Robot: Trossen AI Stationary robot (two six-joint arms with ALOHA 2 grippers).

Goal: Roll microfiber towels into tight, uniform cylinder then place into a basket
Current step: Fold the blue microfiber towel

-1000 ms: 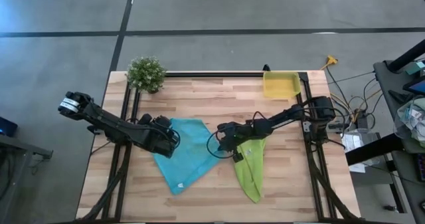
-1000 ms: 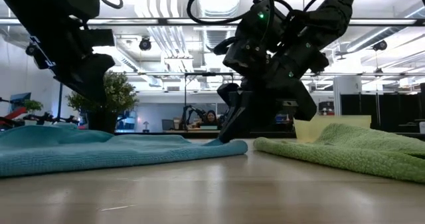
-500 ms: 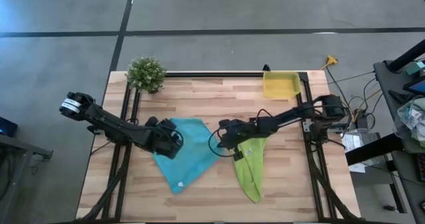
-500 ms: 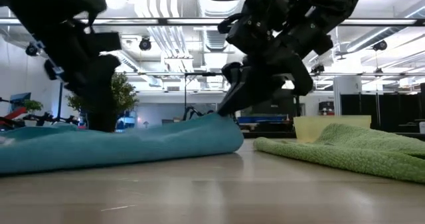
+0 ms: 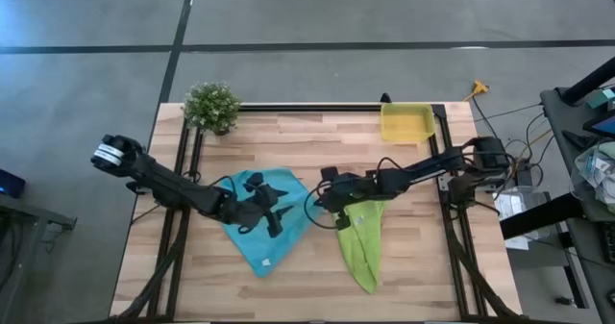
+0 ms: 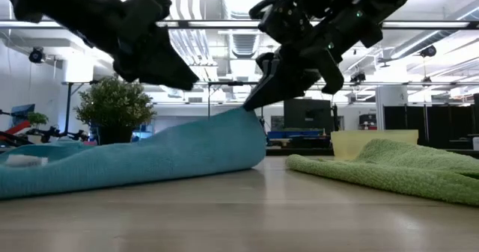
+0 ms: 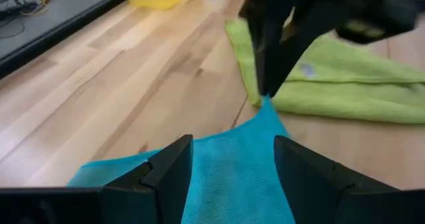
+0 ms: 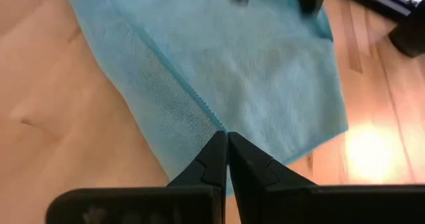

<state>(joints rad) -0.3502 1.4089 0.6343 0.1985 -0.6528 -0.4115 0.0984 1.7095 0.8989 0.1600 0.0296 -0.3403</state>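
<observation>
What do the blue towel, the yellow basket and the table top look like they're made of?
Blue towel: soft napped cloth, likely microfiber; it drapes and folds limply. Yellow basket: probably molded plastic, with a smooth, even color. Table top: light wood planks with visible grain, finish unclear.

Your high cam looks straight down on the whole table [image 5: 404,266]. Low cam sits at tabletop level, facing the room behind. Both wrist cams sit close over the turquoise towel [image 7: 232,177], which shows in all four views.
</observation>
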